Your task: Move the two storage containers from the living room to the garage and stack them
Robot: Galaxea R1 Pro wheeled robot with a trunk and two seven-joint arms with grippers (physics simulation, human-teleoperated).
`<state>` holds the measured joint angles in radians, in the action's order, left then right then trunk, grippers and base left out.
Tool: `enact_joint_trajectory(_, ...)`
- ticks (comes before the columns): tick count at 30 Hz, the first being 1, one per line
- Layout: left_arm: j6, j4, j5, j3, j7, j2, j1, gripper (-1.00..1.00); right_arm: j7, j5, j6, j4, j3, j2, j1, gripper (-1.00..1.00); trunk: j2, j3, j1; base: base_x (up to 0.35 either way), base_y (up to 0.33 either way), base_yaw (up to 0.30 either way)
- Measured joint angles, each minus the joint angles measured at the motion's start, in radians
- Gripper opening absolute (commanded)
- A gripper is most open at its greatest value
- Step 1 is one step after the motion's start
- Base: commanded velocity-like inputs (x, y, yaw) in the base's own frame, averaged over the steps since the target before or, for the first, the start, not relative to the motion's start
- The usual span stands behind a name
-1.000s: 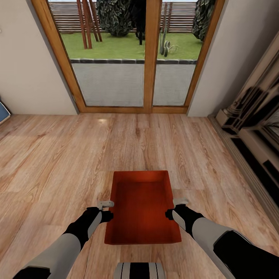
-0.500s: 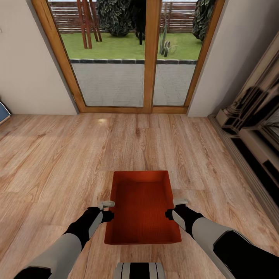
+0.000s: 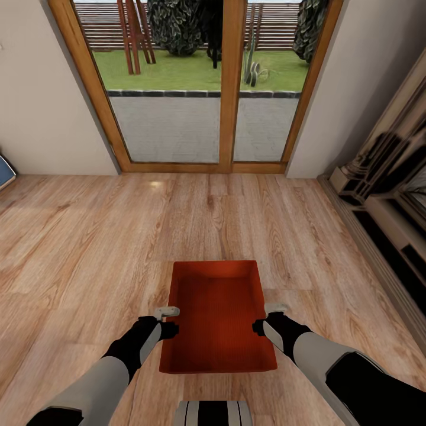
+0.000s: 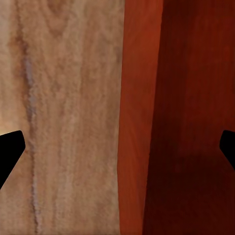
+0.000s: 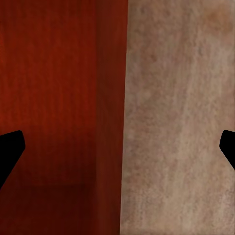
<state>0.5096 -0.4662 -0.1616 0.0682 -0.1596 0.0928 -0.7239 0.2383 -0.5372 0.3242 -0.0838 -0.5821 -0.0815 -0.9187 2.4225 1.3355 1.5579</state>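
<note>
one red-orange storage container (image 3: 218,319) sits on the light wood plank floor (image 3: 89,248) of the living room, in front of the glass patio doors (image 3: 195,83), with a dark wood cabinet (image 3: 390,195) off to the robot's right. the left pincer (image 3: 167,320) hangs over the container's left long wall and the right pincer (image 3: 267,317) over its right long wall, so the bin lies between the two arms. in the left wrist view the left pincer (image 4: 117,147) is spread wide, its dark fingertips (image 4: 10,152) at the far edges of the picture, with the wall's top edge running between them: floor under one finger, the bin's inside under the other. the right wrist view shows the same for the right pincer (image 5: 117,147), open wide and straddling its wall, holding nothing. neither pincer has closed on the rim yet, as far as i can judge. the risks from here: if one pincer closes before the other, or lower on the wall, the bin may tilt or swing when lifted; a thin straight wall gives little to pinch, so a shallow bite could slip and drop it; descending off-centre could push a fingertip onto the rim and shove the bin along the floor. how far the fingertips stand above the rim i cannot tell.
</note>
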Motion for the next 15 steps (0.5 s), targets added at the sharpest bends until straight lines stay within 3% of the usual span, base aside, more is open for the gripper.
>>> enact_joint_trajectory(15, -0.006, 0.008, -0.002, 0.0, 0.001, 0.016, 0.0, 1.0, 0.0, 0.0, 0.0, 0.0, 0.0, 0.0, 0.0, 1.0, 0.0, 0.0, 0.0, 0.0, 0.0, 0.0)
